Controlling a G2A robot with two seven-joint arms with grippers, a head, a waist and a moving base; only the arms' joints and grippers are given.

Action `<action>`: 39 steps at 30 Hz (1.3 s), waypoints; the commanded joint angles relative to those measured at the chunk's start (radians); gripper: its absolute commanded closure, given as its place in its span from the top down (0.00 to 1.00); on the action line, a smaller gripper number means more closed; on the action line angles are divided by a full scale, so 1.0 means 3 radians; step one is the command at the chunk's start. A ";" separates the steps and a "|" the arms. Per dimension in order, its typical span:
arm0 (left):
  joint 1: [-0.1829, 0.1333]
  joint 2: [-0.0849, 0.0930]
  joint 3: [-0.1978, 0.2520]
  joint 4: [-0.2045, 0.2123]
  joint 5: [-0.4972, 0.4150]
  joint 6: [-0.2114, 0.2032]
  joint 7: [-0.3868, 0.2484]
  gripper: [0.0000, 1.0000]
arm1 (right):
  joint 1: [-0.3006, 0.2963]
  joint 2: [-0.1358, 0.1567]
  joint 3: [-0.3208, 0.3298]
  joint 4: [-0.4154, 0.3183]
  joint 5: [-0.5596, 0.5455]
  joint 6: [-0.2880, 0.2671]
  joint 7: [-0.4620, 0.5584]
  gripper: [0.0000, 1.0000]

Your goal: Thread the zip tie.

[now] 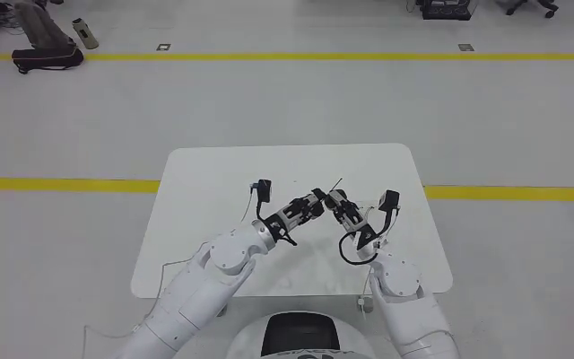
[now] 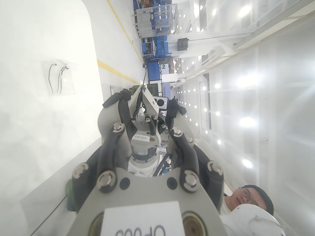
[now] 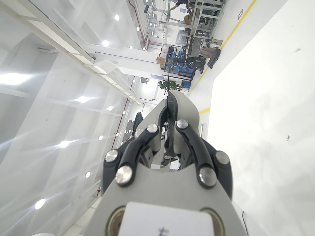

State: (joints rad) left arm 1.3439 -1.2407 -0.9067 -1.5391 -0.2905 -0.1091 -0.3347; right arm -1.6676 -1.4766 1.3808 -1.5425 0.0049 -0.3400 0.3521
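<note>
The right pincer [image 3: 169,98] is clamping the zip tie [image 3: 168,79] above the counter [image 1: 224,179], leaving its thin tail poking past the tips, probably for steering. The left pincer [image 2: 147,102] is hanging with its fingers apart around those tips, seemingly making room to take the tail.

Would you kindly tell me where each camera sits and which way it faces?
Top view: above the arms, looking down at the table; both arms show, left gripper and right gripper close together over mid-table.
Left wrist view: on the left wrist, facing along its open gripper at the right gripper, hall beyond.
Right wrist view: on the right wrist, facing along its gripper, shut on the zip tie, hall beyond.
Shared: both wrist views show the right gripper pinching the zip tie, and the table's edge.
</note>
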 commanded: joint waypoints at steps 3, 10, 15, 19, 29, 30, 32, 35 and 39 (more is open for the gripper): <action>0.0005 0.0001 0.0008 0.0004 0.0011 0.0016 -0.0002 0.28 | -0.0003 0.0012 -0.0015 -0.0011 0.0007 0.0000 -0.0013 0.00; 0.0012 -0.0001 0.0027 -0.0011 0.0020 0.0031 0.0006 0.25 | -0.0026 0.0033 -0.0035 -0.0053 0.0021 0.0000 -0.0039 0.00; 0.0022 -0.0001 0.0034 -0.0024 0.0031 0.0043 0.0020 0.17 | -0.0047 0.0048 -0.0062 -0.0078 0.0020 0.0000 -0.0042 0.00; 0.0026 0.0000 0.0034 -0.0031 0.0037 0.0048 0.0026 0.14 | -0.0064 0.0061 -0.0069 -0.0097 0.0020 0.0000 -0.0056 0.00; 0.0056 0.0009 0.0023 -0.0063 0.0059 0.0060 0.0030 0.13 | -0.0090 0.0092 -0.0080 -0.0142 0.0008 0.0000 -0.0094 0.00; 0.0058 0.0010 0.0022 -0.0065 0.0059 0.0061 0.0029 0.13 | -0.0091 0.0095 -0.0083 -0.0144 0.0006 0.0000 -0.0099 0.00; 0.0061 0.0011 0.0021 -0.0068 0.0061 0.0061 0.0028 0.13 | -0.0091 0.0100 -0.0087 -0.0146 0.0000 0.0000 -0.0107 0.00; 0.0069 0.0013 0.0020 -0.0076 0.0064 0.0059 0.0029 0.13 | -0.0090 0.0109 -0.0094 -0.0148 -0.0006 0.0000 -0.0123 0.00; 0.0076 0.0015 0.0019 -0.0082 0.0065 0.0057 0.0033 0.07 | -0.0095 0.0120 -0.0105 -0.0151 -0.0015 0.0000 -0.0139 0.00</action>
State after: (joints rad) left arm 1.3664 -1.2364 -0.9010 -1.5634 -0.2709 -0.0920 -0.3251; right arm -1.6956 -1.4412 1.3498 -1.5876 0.0004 -0.3400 0.3110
